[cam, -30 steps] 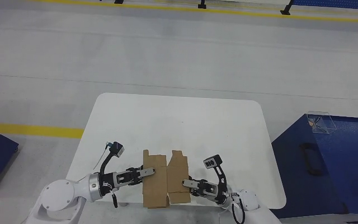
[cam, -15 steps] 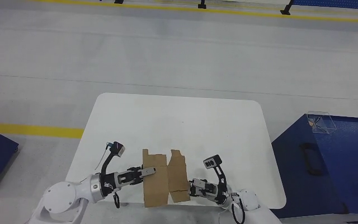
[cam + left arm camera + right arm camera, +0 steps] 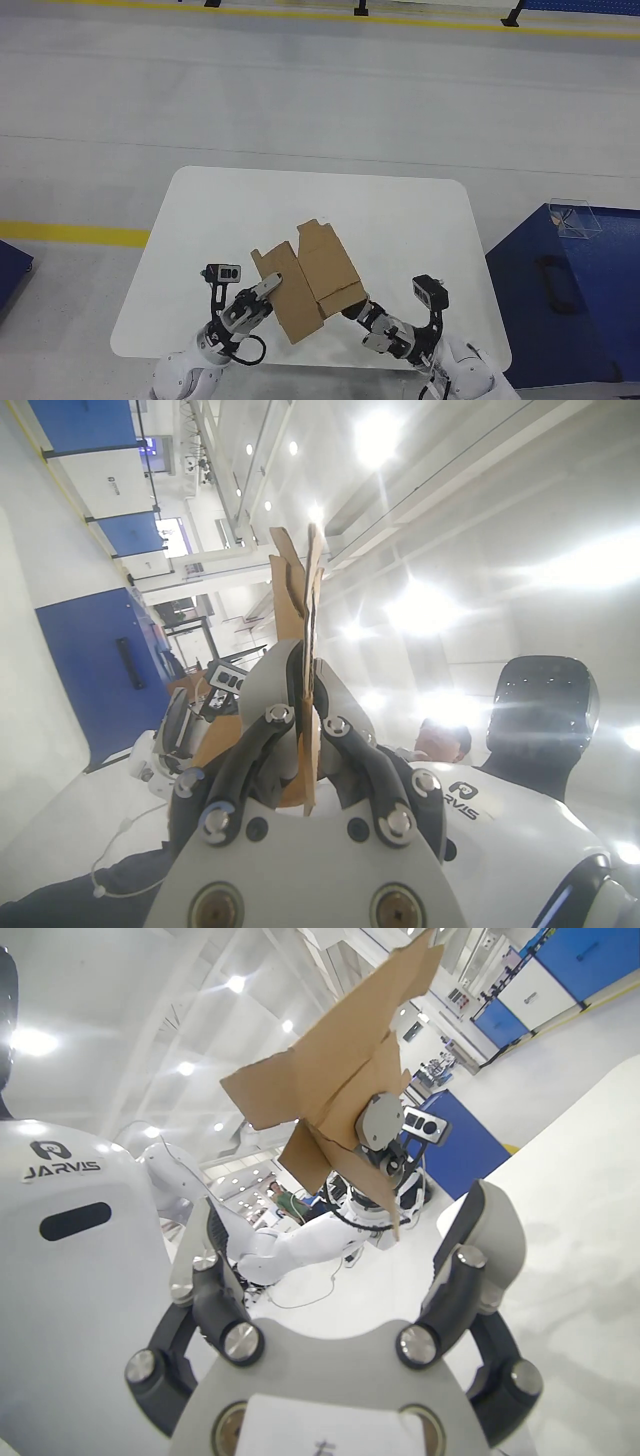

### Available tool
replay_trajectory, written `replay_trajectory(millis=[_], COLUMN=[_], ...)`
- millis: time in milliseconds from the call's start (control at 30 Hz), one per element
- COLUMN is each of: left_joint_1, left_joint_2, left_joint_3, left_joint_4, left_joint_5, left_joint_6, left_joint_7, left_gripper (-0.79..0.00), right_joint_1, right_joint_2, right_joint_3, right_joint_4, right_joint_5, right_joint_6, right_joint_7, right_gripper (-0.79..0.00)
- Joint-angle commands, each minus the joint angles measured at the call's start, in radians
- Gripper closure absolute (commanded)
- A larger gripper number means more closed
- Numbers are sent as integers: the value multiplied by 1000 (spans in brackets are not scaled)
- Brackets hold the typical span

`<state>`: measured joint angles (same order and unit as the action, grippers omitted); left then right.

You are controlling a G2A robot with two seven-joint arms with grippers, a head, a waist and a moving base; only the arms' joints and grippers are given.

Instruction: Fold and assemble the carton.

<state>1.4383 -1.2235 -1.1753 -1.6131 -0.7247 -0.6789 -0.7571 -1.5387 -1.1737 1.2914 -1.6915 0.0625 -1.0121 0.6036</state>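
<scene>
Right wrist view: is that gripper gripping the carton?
No, the right gripper stands wide open; the carton is clamped in the left gripper.

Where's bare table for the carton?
Bare: the far half of the table, from the carton to the far edge, plus both side strips. Crowded: the near edge, where the left gripper clamps the carton and the right gripper sits open beside it.

The white surface point(image 3: 400, 215) is a broad rectangle with rounded corners and a plain, smooth top. It stands on a pale grey floor point(image 3: 300, 90) marked with a yellow line point(image 3: 70, 234).
</scene>
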Motion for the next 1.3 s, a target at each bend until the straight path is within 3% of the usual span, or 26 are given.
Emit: replay_trajectory(millis=[0,167,200,233,333,367,733,800,867,1067,1267], left_joint_1=[-7,-28,-28,-28,-33,-36,-47,-47,-48,-51,-48], left_joint_2=[-9,-24,-26,-27,-30,-32,-38,-39,-38,-28,-14], left_joint_3=[40,102,111,116,115,116,101,95,86,-3,-134], left_joint_4=[19,29,27,25,33,38,79,84,89,124,176], left_joint_5=[18,-45,-54,-64,-72,-75,-68,-70,-70,-124,-252], left_joint_6=[-44,-30,-21,-14,-32,-31,-39,-37,-33,3,27], left_joint_7=[14,9,2,-7,-3,3,12,12,12,18,-3], left_gripper=[0,0,0,0,0,0,0,-222,-785,-785,-785], right_joint_1=[-24,-45,-48,-49,-48,-47,7,23,43,69,92], right_joint_2=[-5,-9,-8,-5,5,10,81,92,104,140,178], right_joint_3=[17,18,15,7,-25,-41,-168,-195,-217,-245,-292], right_joint_4=[-29,-44,-41,-38,-26,-25,26,40,51,88,117], right_joint_5=[-124,-388,-436,-481,-580,-601,-771,-774,-775,-772,-647], right_joint_6=[0,0,0,0,0,0,0,0,0,0,0], right_joint_7=[-70,-262,-305,-344,-458,-493,-819,-859,-891,-970,-930], right_gripper=[-785,-785,-723,-388,-28,0,0,0,0,0,0])
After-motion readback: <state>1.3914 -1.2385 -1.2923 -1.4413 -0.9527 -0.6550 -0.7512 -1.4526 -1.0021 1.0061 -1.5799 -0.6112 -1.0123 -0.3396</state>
